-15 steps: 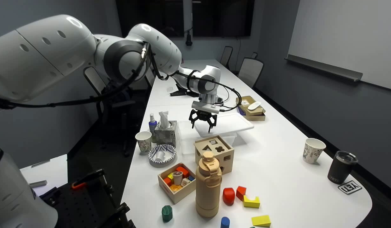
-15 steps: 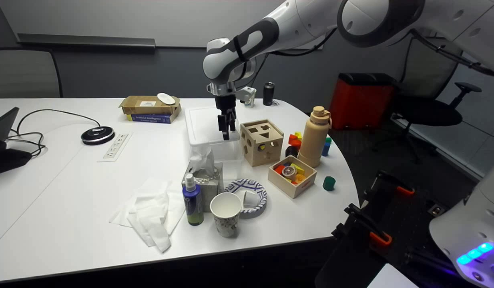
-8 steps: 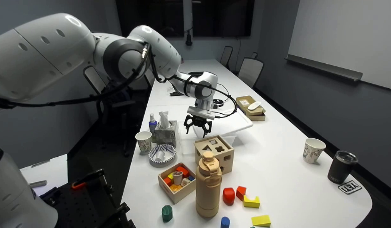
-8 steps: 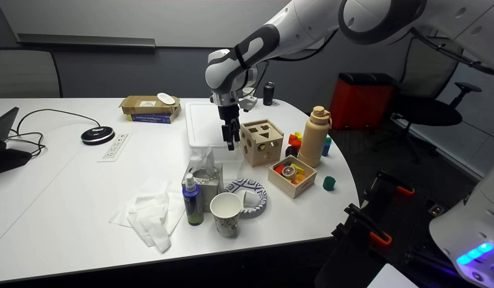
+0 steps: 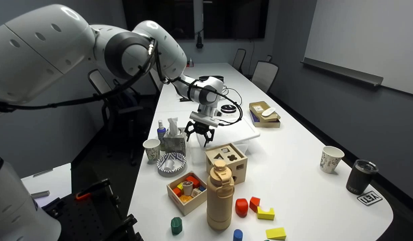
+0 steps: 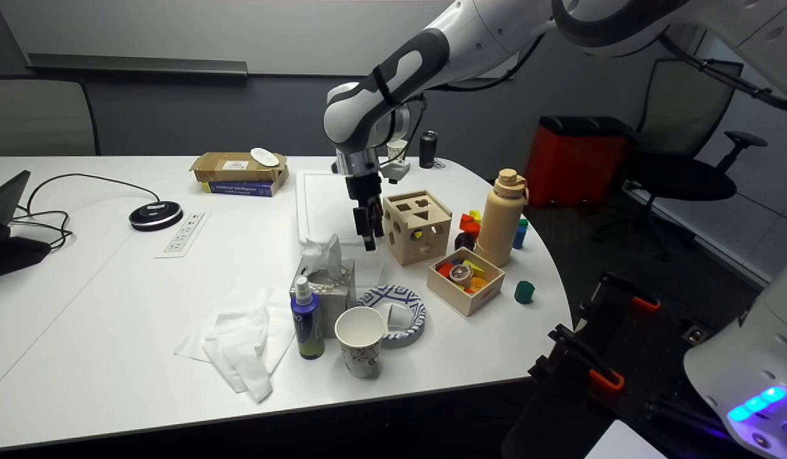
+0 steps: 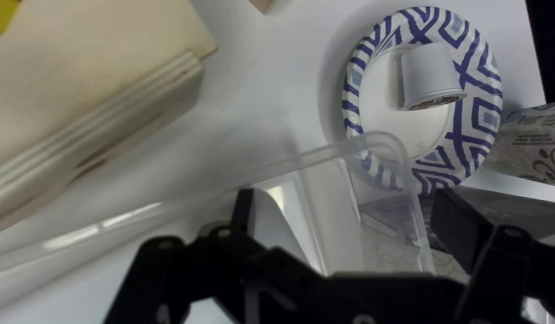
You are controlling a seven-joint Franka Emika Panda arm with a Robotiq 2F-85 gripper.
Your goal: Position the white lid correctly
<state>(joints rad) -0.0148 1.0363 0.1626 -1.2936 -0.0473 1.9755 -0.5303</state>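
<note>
– When looking over the white table point(image 6: 100, 357), see what, esp. in the middle?

– In both exterior views, the robot arm point(image 5: 164, 48), stretched well out above it. Below the wrist end, a clear box point(image 5: 198, 154).

– And re the white lid point(image 5: 233, 132): pos.?

– Lying across the clear box, but off-centre: jutting past the box on one side, stopping well short of a box corner in the wrist view, so leaving that end uncovered. Can't tell if level or dipping there.

– Anything close by?

– Just beside the clear box, a wooden cube point(image 6: 425, 223) w/ shaped holes; right by the uncovered end, a tissue box point(image 5: 175, 144).

– OK, & the gripper point(image 5: 196, 142): clenched or not?

– Unclenched. Spread wide, holding nothing, hanging over the uncovered end, by the lid's corner. Contact w/ lid or box: can't tell for sure.

– Past the gripper, seen from the wrist?

– A patterned bowl point(image 7: 477, 99), partly behind the clear box's corner, w/ a small white cup point(image 7: 430, 72) on its side in it.

– Re fingertips point(image 7: 459, 229)?

– Well apart: w/ one across the lid's corner, w/ the other just beyond the clear end wall, in front of the tissue box.
</note>
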